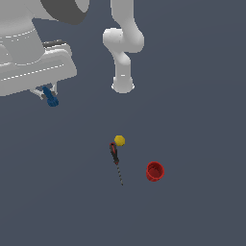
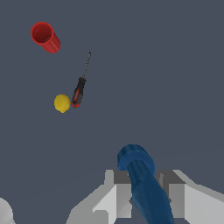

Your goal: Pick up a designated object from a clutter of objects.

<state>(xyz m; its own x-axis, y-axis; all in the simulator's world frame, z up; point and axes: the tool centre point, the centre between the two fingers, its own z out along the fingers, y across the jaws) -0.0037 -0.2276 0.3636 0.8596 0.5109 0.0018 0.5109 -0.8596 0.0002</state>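
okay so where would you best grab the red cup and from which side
Judging by its pose, the red cup stands mouth up, apart from the screwdriver. Probably come straight down and pinch across its rim or wall; the hand currently holds the blue piece.

Dark-blue piece (image 1: pixel 50 97), yellow ball (image 1: pixel 119 141), red cup (image 1: pixel 154 171).

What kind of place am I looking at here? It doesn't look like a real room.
Probably a computer simulation, not a real room: a featureless grey floor, a plainly rendered white robot arm, and flat-coloured props, a yellow ball and red cup.
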